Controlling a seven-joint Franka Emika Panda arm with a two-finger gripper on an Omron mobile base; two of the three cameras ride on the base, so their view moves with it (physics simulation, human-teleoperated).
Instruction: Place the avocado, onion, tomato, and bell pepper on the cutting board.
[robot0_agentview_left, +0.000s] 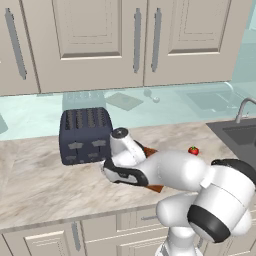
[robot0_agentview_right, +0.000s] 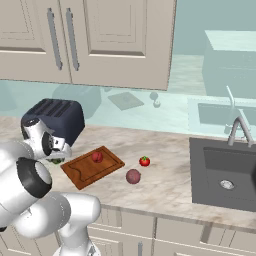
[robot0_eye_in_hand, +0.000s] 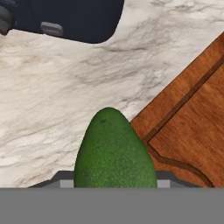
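So far one of the four items counts as placed: the bell pepper (robot0_agentview_right: 97, 157) rests on the cutting board (robot0_agentview_right: 85, 172). Going left to right in the right base view, the toaster (robot0_agentview_right: 56, 120) stands at the back, the board lies beside it, then the onion (robot0_agentview_right: 133, 176) and the tomato (robot0_agentview_right: 144, 161) sit on the bare counter (robot0_agentview_right: 165, 185), both left to move. The avocado (robot0_eye_in_hand: 114, 151) is clamped in the gripper (robot0_eye_in_hand: 114, 183), hanging over the counter just beside the board's corner. The arm reaches low, hand bent down beside the toaster.
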